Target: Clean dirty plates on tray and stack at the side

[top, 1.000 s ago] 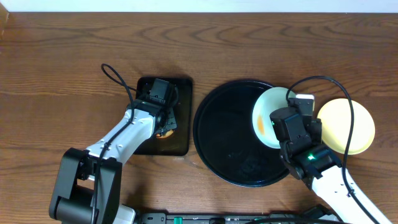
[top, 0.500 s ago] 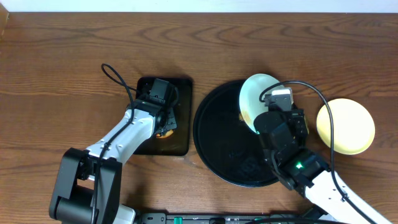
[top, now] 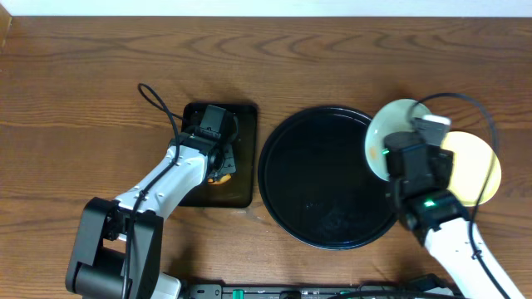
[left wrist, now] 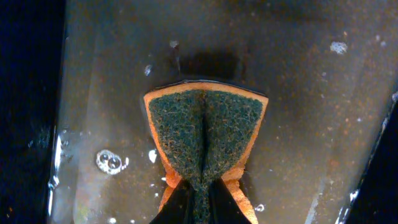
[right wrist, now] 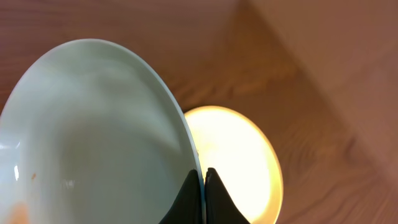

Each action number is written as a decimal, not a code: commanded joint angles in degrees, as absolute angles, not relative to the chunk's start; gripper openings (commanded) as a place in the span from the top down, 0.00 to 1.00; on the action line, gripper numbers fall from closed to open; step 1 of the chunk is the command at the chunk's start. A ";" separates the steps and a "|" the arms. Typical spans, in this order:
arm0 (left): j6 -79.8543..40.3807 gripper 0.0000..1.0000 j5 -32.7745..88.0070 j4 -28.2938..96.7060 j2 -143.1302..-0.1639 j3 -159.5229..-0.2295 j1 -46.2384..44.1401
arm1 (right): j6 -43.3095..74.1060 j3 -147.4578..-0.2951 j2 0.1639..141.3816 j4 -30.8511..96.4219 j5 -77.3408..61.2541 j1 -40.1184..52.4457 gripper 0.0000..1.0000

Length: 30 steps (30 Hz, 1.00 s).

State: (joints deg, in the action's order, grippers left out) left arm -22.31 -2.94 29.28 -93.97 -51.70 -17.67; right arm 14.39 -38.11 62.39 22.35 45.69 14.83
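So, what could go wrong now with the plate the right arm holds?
The right fingers pinch the tilted pale blue plate only at its rim; it may slip. It hangs partly over the yellow plate, so a drop could chip both. An orange smear shows on it; stacking now may be premature.

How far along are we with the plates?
Done: the round tray is bare, a yellow plate lies on the table beside it. In hand: right gripper holds a pale plate, orange flecks showing; left gripper pinches the sponge. Left: stacking; no third plate visible.
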 commanded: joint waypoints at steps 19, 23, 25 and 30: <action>-12.47 0.93 -4.08 24.77 -94.30 -51.07 -17.39 | 30.22 -39.31 62.22 27.62 20.27 -23.18 0.99; -12.49 0.93 -4.05 25.17 -94.30 -51.07 -17.37 | 33.56 -39.31 63.02 27.66 19.75 -27.07 0.94; -12.49 0.92 -4.08 25.28 -94.30 -51.07 -17.37 | 34.63 -39.31 63.46 27.53 18.85 -28.16 0.83; -12.49 0.72 -4.08 25.39 -94.30 -51.07 -17.37 | 34.65 -39.31 65.36 25.93 12.32 -29.36 0.55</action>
State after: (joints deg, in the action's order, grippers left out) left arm -13.02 -3.22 25.28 -93.97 -51.66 -17.67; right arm 33.34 -38.20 64.25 26.37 17.23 -28.82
